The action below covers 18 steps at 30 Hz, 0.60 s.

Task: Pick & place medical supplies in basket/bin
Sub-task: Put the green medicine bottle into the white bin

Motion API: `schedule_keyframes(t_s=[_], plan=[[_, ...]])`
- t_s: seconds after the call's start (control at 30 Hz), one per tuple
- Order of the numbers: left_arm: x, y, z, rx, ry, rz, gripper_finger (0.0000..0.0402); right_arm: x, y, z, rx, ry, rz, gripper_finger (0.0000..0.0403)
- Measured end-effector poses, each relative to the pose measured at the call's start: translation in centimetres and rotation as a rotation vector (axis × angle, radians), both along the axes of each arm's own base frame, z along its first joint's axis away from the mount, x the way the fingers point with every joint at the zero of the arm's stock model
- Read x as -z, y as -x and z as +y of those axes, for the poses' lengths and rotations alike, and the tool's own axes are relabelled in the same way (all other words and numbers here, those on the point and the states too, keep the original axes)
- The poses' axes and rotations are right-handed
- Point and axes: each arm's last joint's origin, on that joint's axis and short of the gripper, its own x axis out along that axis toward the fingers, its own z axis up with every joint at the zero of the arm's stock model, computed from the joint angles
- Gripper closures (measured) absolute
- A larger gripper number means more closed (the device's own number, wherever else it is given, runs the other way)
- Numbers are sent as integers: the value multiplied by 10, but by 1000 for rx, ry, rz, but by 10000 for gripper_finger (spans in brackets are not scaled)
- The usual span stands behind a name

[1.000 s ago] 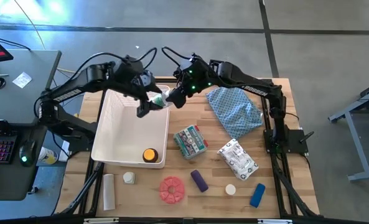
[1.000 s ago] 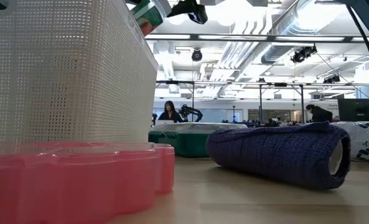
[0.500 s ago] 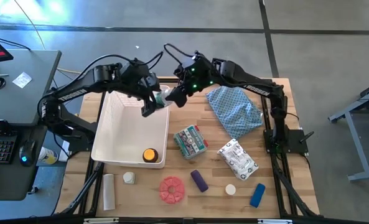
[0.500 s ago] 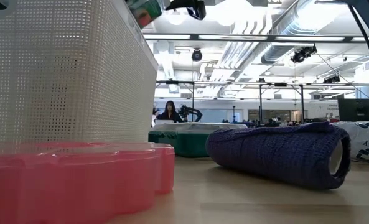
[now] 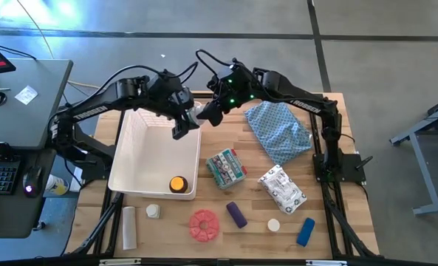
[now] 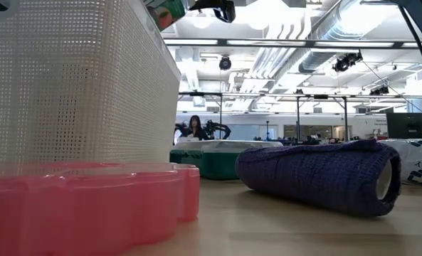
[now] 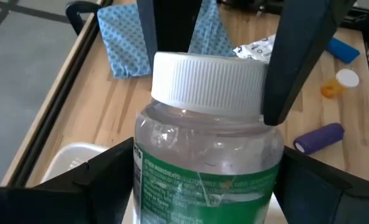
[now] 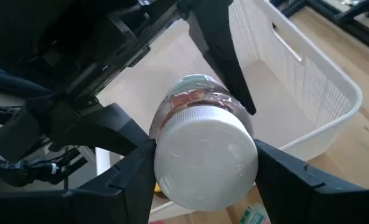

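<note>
**jar held between two grippers at the bin's far corner**

the white-capped jar (image 7: 206,143) hangs in the air at the far right corner of the white bin (image 5: 134,159), just over its rim. its long axis lies roughly level, cap end pointing away from the bin toward the right arm, body end toward the left arm.

your right gripper (image 8: 203,165) clamps the cap end, a finger on each side of the lid. your left gripper (image 7: 203,180) brackets the jar's body from the bin side, jaws spread wide; you cannot tell from these views whether its pads touch the plastic yet.

so the jar sits between both grippers, the left one on the bin side. judging by that, the coming move turns on the left jaws closing across the body before the right lets go.

inside the bin, at its near right corner, lies the amber bottle (image 5: 177,184).
</note>
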Motion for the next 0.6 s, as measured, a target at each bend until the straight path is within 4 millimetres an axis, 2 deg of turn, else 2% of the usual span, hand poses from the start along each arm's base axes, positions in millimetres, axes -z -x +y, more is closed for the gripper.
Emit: schedule_keyframes(t_s=[0.2,0.37,0.47,0.6], plan=[[0,0,0,0,-5,6,87,0,0,0,-3,4,0,178],[1,2,0,-9,-11,25,89,1,-1,0,-3,6,1,159],[2,11,-2,-24,-14,78,87,1,0,0,-12,-2,9,150],[-3,25,-5,-33,-17,65,90,-3,4,2,-39,7,-2,148]])
